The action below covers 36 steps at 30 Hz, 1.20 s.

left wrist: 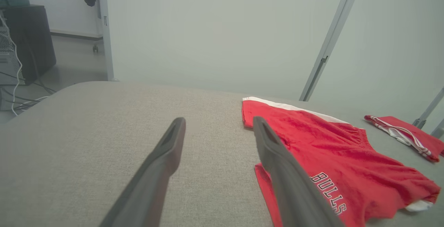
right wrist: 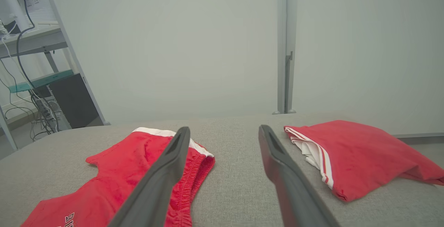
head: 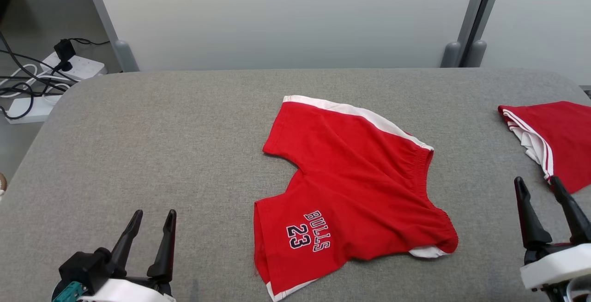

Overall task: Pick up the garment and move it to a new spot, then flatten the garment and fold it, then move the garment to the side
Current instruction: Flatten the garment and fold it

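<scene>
Left hand (head: 155,213): dark fingers spread, empty, low over the grey fabric surface (head: 161,131).
Red cotton shorts with white trim and "BULLS 23" print (head: 351,186): mid-surface, rumpled; leg hems face left, elastic waistband faces right, so each hand has its own edge, both well apart.
Right hand (head: 536,182): fingers spread, empty.
Folded red-and-white garment (head: 554,131): far right, near the Right hand.

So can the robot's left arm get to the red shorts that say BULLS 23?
Probably yes. The left gripper is open above the grey table, with only bare tabletop between it and the near leg of the red shorts. Nothing seems to block the way.
</scene>
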Motion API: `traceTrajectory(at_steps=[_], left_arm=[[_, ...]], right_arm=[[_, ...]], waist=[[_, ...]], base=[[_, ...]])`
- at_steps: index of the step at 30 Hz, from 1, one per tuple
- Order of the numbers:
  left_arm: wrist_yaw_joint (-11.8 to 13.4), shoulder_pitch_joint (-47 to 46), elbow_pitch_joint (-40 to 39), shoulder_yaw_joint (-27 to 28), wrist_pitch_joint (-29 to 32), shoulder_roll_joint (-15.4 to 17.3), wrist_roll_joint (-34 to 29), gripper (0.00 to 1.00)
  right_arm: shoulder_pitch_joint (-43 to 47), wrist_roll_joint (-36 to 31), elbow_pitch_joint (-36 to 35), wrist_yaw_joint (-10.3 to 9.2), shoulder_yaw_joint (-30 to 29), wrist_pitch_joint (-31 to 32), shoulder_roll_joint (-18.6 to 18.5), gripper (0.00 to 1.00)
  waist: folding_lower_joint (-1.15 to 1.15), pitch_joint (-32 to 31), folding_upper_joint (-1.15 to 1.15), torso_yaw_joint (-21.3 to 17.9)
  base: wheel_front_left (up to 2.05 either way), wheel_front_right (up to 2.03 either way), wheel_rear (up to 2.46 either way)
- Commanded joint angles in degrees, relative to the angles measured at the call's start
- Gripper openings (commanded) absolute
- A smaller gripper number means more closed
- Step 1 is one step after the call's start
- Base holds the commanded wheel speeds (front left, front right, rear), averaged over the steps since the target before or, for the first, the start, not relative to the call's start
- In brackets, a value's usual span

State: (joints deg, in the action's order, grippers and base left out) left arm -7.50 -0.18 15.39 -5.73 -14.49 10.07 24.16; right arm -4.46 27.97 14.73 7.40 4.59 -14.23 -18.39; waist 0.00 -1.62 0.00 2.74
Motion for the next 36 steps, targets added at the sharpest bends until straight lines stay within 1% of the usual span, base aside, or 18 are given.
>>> traceTrajectory(at_steps=[1,3,9,20,26,36], left_arm=[[0.0,-1.4,-1.7,2.8,-0.5,0.6,-0.9,1.00],[0.0,-0.9,-2.0,4.5,-0.5,-0.4,-2.4,1.00],[0.0,0.2,-2.3,6.0,-0.5,-2.2,-5.0,1.00],[0.0,2.1,-1.0,6.5,-0.5,-4.7,-7.9,1.00],[0.0,2.5,-1.1,6.5,-0.5,-5.4,-9.4,1.00],[0.0,2.5,-1.7,6.6,-0.5,-5.7,-10.7,1.00]], right_arm=[[-0.1,-0.8,-2.0,0.09,0.4,-0.8,-1.0,1.00],[0.9,-1.8,-2.4,0.09,-0.7,-0.8,0.3,1.00],[3.3,-4.9,-3.3,0.09,-2.0,-0.8,3.1,1.00],[5.6,-8.3,-3.0,0.09,-1.4,-0.8,5.5,1.00],[6.1,-8.9,-3.1,0.09,-1.6,-0.8,6.2,1.00],[5.9,-8.7,-2.5,0.09,-0.4,-0.8,5.9,1.00]], waist=[[0.00,0.0,0.00,0.0],[0.00,0.0,0.00,0.1],[0.00,0.2,0.00,0.2],[0.00,0.4,0.00,0.1],[0.00,0.4,0.00,0.3],[0.00,0.7,0.00,0.3]], base=[[0.00,0.00,0.00],[0.00,0.00,0.00],[0.00,0.00,0.00],[0.00,0.00,0.00],[0.00,0.00,0.00],[0.00,0.00,0.00]])
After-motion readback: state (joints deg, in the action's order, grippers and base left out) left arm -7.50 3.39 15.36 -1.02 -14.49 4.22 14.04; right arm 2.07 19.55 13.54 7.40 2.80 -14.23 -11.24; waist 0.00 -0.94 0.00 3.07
